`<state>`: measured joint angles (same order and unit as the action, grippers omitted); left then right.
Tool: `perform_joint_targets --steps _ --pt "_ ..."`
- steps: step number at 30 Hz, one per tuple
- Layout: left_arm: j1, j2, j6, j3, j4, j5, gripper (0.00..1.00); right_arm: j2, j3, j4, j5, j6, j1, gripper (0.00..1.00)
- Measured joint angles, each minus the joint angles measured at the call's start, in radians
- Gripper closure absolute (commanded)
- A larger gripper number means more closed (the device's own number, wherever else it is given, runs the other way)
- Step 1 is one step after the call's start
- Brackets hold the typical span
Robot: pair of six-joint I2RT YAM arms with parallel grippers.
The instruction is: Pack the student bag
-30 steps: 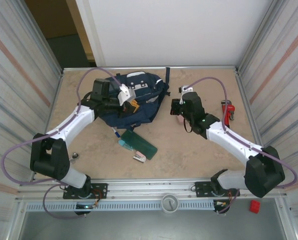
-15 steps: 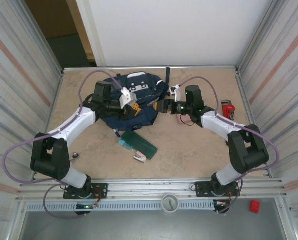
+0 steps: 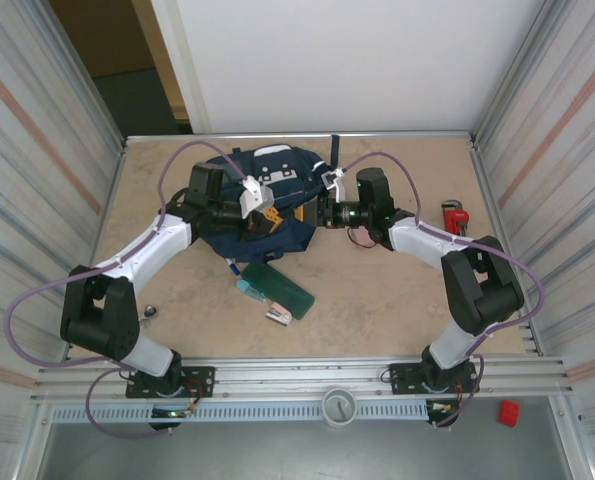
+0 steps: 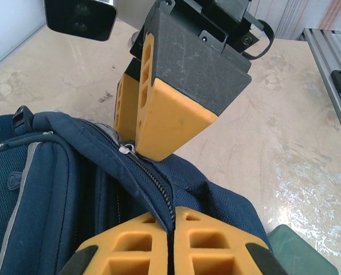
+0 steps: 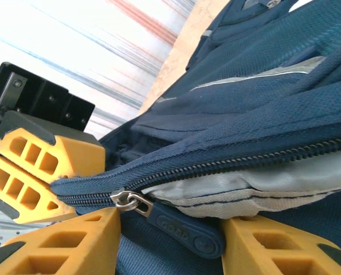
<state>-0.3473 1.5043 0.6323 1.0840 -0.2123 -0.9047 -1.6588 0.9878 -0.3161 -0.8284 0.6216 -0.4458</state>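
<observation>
Top camera fixed above and behind the arm bases, looking down on the whole desk (image 3: 397,290), left wrist camera close behind the left pincer (image 4: 164,184), facing the zipper (image 4: 149,176) of the navy backpack (image 4: 38,172), right wrist camera closer behind the right pincer (image 5: 170,240), sharing that zipper stretch

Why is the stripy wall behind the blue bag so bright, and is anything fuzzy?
Right wrist view: the striped wall behind the student bag is washed out by strong light, while the zipper pull stays sharp. Left wrist view: the table shows pale shiny patches. Top external view: the light is even and nothing looks blurry.
</observation>
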Motion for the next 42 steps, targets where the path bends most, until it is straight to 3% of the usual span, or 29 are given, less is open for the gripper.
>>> perform_joint_targets --steps 13,19,21,24,32,36,42 --pt "-0.009 0.001 0.008 0.0 -0.01 0.016 1.0 0.005 -0.01 0.002 -0.007 0.0 0.001 0.76" --pt "-0.014 0.001 0.011 0.0 -0.019 0.036 1.0 0.012 -0.013 0.005 -0.013 -0.002 0.0 1.0" --pt "-0.015 0.001 0.019 0.0 -0.025 0.043 1.0 0.03 -0.02 0.029 0.002 -0.009 0.001 1.0" --pt "-0.024 0.001 0.039 0.0 -0.039 0.072 1.0 0.097 -0.018 0.165 0.13 -0.069 -0.014 1.0" --pt "-0.047 -0.013 0.102 0.018 -0.063 0.164 1.0 0.241 0.095 0.549 0.704 -0.21 -0.187 1.0" --pt "-0.053 -0.023 0.121 0.018 -0.068 0.167 1.0 0.237 0.118 0.613 0.814 -0.224 -0.209 1.0" --pt "0.015 -0.09 0.11 -0.05 -0.018 0.093 1.0 0.177 0.142 0.64 0.829 -0.235 -0.109 1.0"
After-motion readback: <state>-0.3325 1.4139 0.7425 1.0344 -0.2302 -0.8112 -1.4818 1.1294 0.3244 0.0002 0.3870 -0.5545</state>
